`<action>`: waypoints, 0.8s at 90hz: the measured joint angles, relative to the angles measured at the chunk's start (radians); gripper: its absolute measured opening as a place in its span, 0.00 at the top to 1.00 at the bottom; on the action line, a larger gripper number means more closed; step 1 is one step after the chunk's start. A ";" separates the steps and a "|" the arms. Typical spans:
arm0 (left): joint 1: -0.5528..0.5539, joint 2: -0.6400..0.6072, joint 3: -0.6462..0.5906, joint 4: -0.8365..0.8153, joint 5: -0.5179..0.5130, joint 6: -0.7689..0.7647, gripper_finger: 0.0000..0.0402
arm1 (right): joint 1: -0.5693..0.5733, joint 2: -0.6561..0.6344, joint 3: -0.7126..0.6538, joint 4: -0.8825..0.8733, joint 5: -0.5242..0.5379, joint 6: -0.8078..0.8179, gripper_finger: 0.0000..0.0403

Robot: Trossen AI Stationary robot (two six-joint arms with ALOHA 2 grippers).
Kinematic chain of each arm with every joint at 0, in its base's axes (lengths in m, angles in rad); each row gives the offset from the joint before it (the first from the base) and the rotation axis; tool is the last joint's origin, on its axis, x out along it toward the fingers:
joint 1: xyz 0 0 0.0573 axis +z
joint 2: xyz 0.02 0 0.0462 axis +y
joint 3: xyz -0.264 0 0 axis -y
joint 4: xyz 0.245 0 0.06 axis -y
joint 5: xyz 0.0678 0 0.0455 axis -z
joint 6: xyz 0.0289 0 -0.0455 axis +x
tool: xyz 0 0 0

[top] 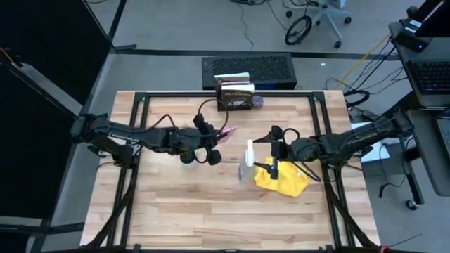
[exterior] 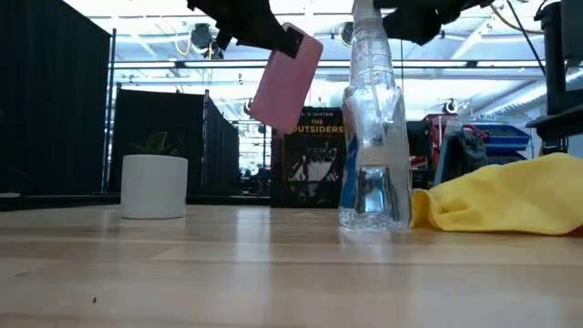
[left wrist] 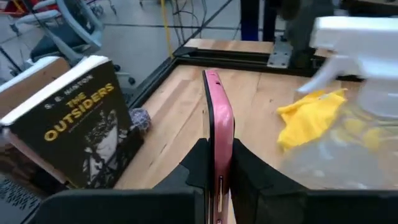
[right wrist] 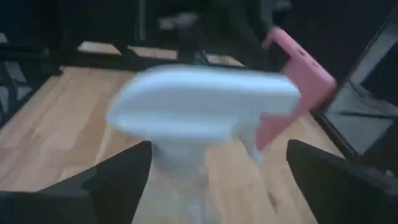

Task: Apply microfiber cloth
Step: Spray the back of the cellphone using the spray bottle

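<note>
1. Left gripper [left wrist: 214, 168] is clamped on a pink phone [left wrist: 217, 118], held in the air above the table [top: 176, 204].
2. Right gripper [right wrist: 214, 180] has fingers spread wide, just behind the spray bottle [exterior: 372, 128] top.
3. Microfiber cloth [top: 283, 180] lies crumpled on the table, right beside the bottle, near the right arm.
4. Book [left wrist: 74, 124] stands at the far edge; white cup [exterior: 154, 186] is under the left arm.

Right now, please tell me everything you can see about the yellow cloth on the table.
The microfiber cloth is bright yellow, soft-looking fabric, lying crumpled in a loose heap with folds on the wooden table, not spread flat. It sits beside the clear spray bottle, on the right arm's side; I cannot tell if the two touch. The right gripper is open above the bottle, not on the cloth. Nothing holds the cloth.
</note>
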 joint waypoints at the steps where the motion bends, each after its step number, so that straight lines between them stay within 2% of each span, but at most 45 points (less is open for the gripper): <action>1: 0.002 0.000 0.000 0.000 0.000 0.000 0.96 | 0.000 0.000 0.000 0.000 -0.008 0.001 0.11; 11: 0.019 0.000 0.000 0.000 0.013 0.001 0.96 | 0.000 0.002 0.000 0.001 -0.033 0.004 0.11; 36: 0.063 0.015 0.000 0.038 0.074 0.022 0.96 | -0.041 0.081 -0.001 0.090 -0.012 -0.031 0.11; 72: 0.141 0.070 -0.001 0.267 0.277 0.081 0.96 | -0.041 0.112 -0.002 0.184 -0.008 -0.093 0.11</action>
